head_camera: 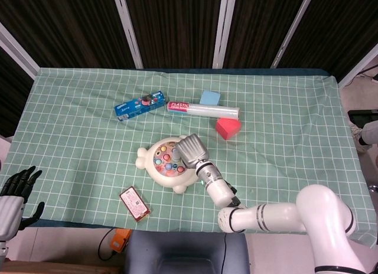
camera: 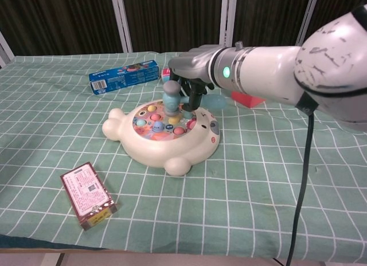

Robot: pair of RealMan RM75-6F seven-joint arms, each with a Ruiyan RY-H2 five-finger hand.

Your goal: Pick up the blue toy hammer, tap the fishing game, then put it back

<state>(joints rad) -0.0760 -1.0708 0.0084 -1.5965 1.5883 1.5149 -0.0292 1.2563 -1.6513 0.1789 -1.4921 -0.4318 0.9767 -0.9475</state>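
Note:
The fishing game (head_camera: 159, 168) (camera: 172, 145), a cream animal-shaped toy with a disc of coloured round knobs, lies mid-table. My right hand (head_camera: 192, 150) (camera: 192, 65) hovers over its far right side and grips the blue toy hammer (camera: 171, 98). The hammer's head points down at the disc, touching it or just above it; I cannot tell which. In the head view the hand hides the hammer. My left hand (head_camera: 15, 191) hangs off the table's near left corner with its fingers apart, holding nothing.
A blue Oreo biscuit box (head_camera: 139, 105) (camera: 123, 75), a plastic-wrap roll (head_camera: 204, 110), a light blue block (head_camera: 209, 97) and a red block (head_camera: 227, 128) (camera: 248, 98) lie behind the game. A small red box (head_camera: 134, 204) (camera: 88, 194) lies near the front edge.

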